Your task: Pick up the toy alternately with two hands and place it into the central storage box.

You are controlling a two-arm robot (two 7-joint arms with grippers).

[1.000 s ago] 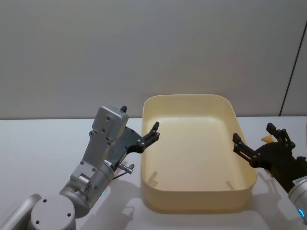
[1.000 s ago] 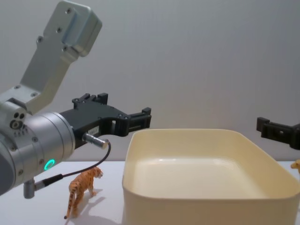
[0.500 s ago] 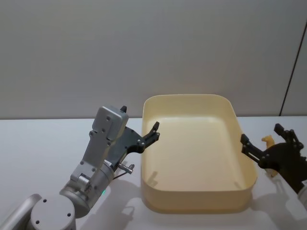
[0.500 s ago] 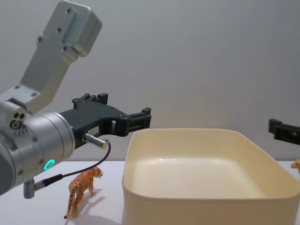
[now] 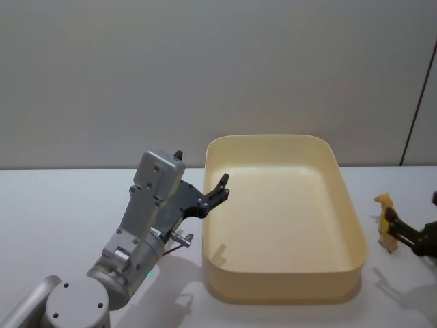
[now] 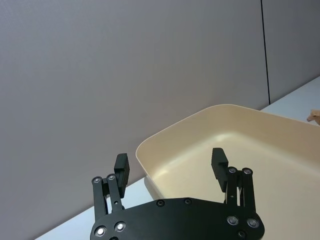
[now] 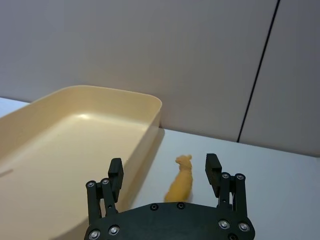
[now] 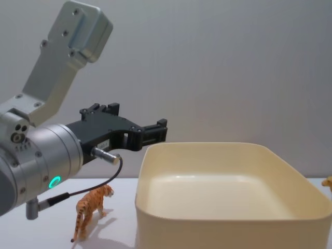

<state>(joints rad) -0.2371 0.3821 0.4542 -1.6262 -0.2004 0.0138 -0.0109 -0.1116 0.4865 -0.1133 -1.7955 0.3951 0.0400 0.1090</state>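
The cream central storage box (image 5: 281, 285) sits mid-table with nothing inside. An orange tiger toy (image 8: 92, 206) stands on the table left of the box, below my left arm. My left gripper (image 5: 220, 188) hovers open and holding nothing at the box's left rim (image 6: 200, 114); the left wrist view shows it (image 6: 170, 162) with the fingers spread. A small yellow toy animal (image 5: 386, 220) stands to the right of the box. My right gripper (image 7: 165, 169) is open just to the right of that yellow toy (image 7: 181, 183), and one of its fingers (image 5: 404, 234) lies beside the toy.
The white table (image 5: 61, 212) runs to a plain grey wall behind. A dark vertical seam in the wall (image 5: 418, 89) shows at the right. My left arm's cable and metal pin (image 8: 106, 155) hang above the tiger.
My right gripper has drawn back to the right, away from the box's right wall and out of the chest view, uncovering most of the yellow toy. The left arm has not moved.
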